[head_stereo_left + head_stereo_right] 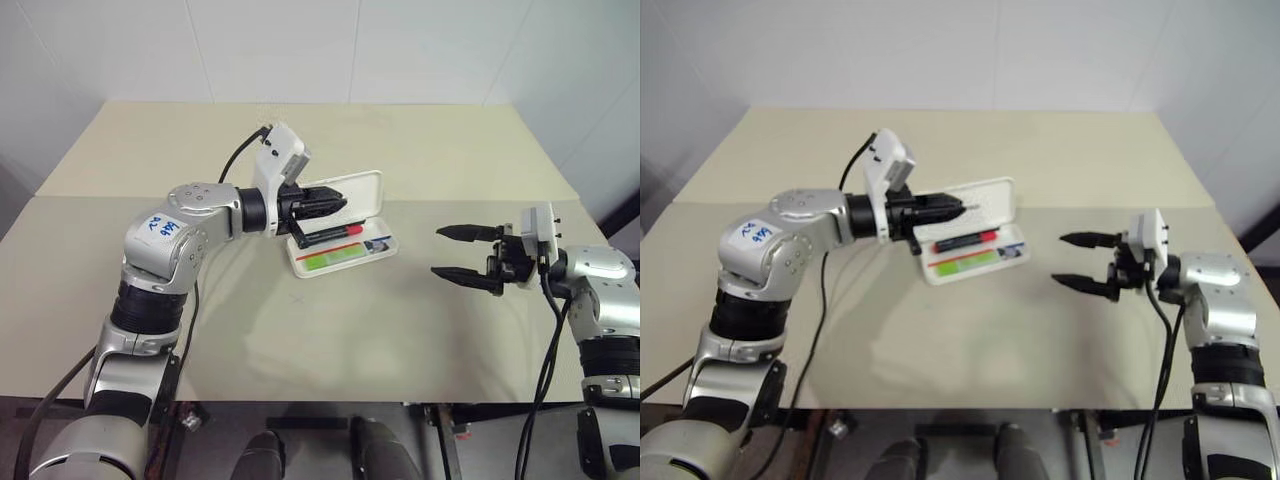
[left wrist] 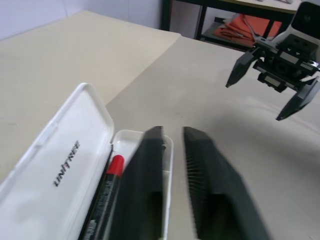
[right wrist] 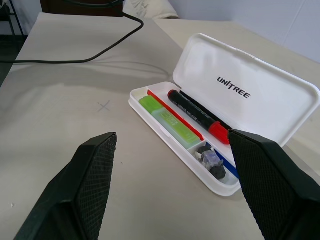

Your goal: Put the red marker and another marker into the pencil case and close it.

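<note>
Pencil case [image 3: 235, 97] is seen open on the beige bench [image 1: 330, 330], roughly mid-bench, with the lid [image 1: 355, 195] propped up at the far side; dark print is visible on the lid's inner face. Both markers are already inside the tray. Red marker [image 3: 197, 116] is laid along the lid-side compartment, red end toward the small end pocket, where a small dark grey object [image 3: 212, 161] is held. Lime-green marker [image 3: 167, 119] is laid flat in the front compartment, alongside the red marker and separated from it by a thin red divider line. A small cross mark [image 3: 104, 106] is seen on the bench just in front of the case.

Left hand [image 1: 335, 203] is held above the case, in front of the raised lid, pointing toward the robot's right; the fingers [image 2: 145, 190] are brought nearly together with only a narrow gap, and nothing is gripped between them. Contact with the lid cannot be confirmed.

Right hand [image 1: 460, 252] is held above the bench, well apart from the case on its right side, pointed toward it, fingers spread wide and empty.
</note>
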Controlling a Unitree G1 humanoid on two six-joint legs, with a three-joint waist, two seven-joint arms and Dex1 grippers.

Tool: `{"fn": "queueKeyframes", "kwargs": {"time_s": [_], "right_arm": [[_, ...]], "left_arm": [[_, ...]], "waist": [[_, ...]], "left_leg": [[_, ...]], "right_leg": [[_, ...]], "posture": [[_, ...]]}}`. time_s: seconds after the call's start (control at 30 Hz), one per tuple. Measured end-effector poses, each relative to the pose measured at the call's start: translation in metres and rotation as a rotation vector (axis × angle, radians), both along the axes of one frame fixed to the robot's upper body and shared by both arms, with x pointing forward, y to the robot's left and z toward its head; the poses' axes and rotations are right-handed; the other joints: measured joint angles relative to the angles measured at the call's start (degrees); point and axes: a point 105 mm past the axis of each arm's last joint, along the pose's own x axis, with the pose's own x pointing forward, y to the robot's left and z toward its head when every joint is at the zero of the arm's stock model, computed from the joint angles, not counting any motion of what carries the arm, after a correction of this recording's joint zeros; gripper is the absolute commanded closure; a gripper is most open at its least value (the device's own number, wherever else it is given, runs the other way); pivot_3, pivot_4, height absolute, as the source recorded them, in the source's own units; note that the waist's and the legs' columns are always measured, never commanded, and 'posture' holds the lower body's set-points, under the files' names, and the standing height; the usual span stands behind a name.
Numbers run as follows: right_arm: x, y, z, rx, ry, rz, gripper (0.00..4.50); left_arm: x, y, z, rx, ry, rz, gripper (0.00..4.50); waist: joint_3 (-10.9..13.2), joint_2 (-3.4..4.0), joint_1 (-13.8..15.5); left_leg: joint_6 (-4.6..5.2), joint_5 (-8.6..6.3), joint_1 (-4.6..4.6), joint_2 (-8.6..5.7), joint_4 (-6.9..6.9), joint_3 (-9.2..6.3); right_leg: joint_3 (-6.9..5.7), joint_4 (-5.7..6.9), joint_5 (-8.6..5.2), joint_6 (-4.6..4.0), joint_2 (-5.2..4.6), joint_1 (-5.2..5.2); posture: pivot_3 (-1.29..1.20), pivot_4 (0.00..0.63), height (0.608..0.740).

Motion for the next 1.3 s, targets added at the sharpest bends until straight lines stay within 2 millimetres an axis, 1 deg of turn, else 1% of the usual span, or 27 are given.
{"fn": "queueKeyframes", "kwargs": {"time_s": [0.13,0.23,0.3,0.37,0.47,0.57,0.6,0.7,0.87,0.97,1.07,1.23,1.3], "right_arm": [[0.001,0.001,0.002,0.003,-0.006,0.005,0.0],[0.001,0.001,0.003,0.003,-0.009,0.006,0.0],[0.001,0.001,0.003,0.003,-0.008,0.006,0.0],[0.001,0.001,0.003,0.003,-0.008,0.006,0.0],[0.001,0.001,0.003,0.004,-0.008,0.006,0.0],[0.001,0.001,0.003,0.004,-0.009,0.006,0.0],[0.001,0.002,0.003,0.004,-0.01,0.007,0.0],[0.001,0.001,0.003,0.005,-0.008,0.005,0.0],[0.002,0.003,0.004,0.01,-0.012,0.009,0.0],[0.003,0.003,0.004,0.01,-0.012,0.009,0.0],[0.003,0.003,0.004,0.009,-0.01,0.008,0.0],[0.003,0.003,0.003,0.009,-0.007,0.007,0.0],[0.003,0.003,0.003,0.008,-0.006,0.006,0.0]], "left_arm": [[0.001,0.002,0.006,-0.035,-0.033,-0.013,4.46],[0.005,0.007,0.007,-0.052,-0.028,-0.001,4.46],[0.012,0.012,0.006,-0.055,-0.023,0.025,4.46],[0.023,0.023,0.008,-0.056,-0.03,0.083,4.46],[0.034,0.037,0.015,-0.056,-0.061,0.146,4.46],[0.049,0.057,0.018,-0.047,-0.077,0.231,4.46],[0.056,0.069,0.018,-0.04,-0.074,0.275,4.46],[0.071,0.096,0.009,-0.041,-0.04,0.367,4.46],[0.087,0.118,-0.012,-0.025,0.011,0.424,4.46],[0.092,0.123,-0.019,-0.03,0.033,0.41,4.46],[0.095,0.125,-0.023,-0.029,0.051,0.386,4.46],[0.097,0.125,-0.038,-0.029,0.096,0.355,4.46],[0.098,0.122,-0.041,-0.036,0.103,0.342,4.46]], "waist": [[0.0,0.0,0.0],[0.0,0.0,-0.1],[0.0,0.0,-0.1],[0.0,0.0,-0.2],[0.0,0.0,-0.1],[0.0,0.0,-0.1],[0.0,0.0,-0.2],[0.0,0.01,-0.2],[0.0,0.0,0.0],[0.0,0.0,0.1],[0.0,0.0,0.0],[0.0,0.0,0.0],[0.0,0.0,-0.1]], "left_leg": [[0.0,0.0,0.01,0.0,0.01,0.0],[0.0,0.0,0.01,0.0,0.02,0.01],[0.0,0.0,0.02,0.01,0.02,0.0],[0.0,0.0,0.03,0.0,0.03,0.01],[0.0,0.0,0.02,0.0,0.01,0.0],[0.0,0.0,0.02,0.0,0.0,0.01],[0.0,0.0,0.02,0.0,-0.01,0.01],[0.0,0.0,0.02,0.0,-0.03,0.01],[0.0,0.0,-0.01,0.0,-0.03,0.0],[0.01,-0.01,-0.06,0.0,-0.03,-0.02],[0.03,-0.02,-0.07,-0.01,-0.04,-0.01],[0.03,-0.02,-0.07,-0.01,-0.04,-0.01],[0.03,-0.02,-0.08,0.0,-0.04,-0.01]], "right_leg": [[0.0,0.0,0.0,0.0,0.0,0.0],[0.0,0.02,0.0,0.0,0.0,0.0],[-0.01,0.04,0.0,0.0,0.01,0.0],[-0.01,0.05,0.0,0.0,0.01,0.0],[-0.01,0.04,0.0,0.0,0.0,-0.01],[-0.01,0.04,0.0,0.0,0.0,-0.01],[-0.01,0.04,0.0,0.0,0.01,-0.03],[-0.02,0.04,0.0,0.0,0.0,-0.04],[-0.04,0.02,0.0,0.0,0.0,-0.03],[-0.07,-0.01,0.0,0.0,-0.01,-0.05],[-0.07,-0.02,0.0,0.01,0.0,-0.05],[-0.07,0.0,-0.01,0.02,0.0,-0.07],[-0.07,0.02,-0.01,0.02,0.01,-0.09]], "posture": [[0.0,0.15,0.74],[0.0,0.15,0.74],[0.0,0.15,0.74],[0.0,0.15,0.74],[0.0,0.15,0.74],[0.0,0.15,0.74],[0.0,0.15,0.74],[0.0,0.15,0.74],[0.0,0.15,0.74],[0.0,0.15,0.74],[0.0,0.15,0.74],[0.0,0.15,0.74],[0.0,0.15,0.74]]}}
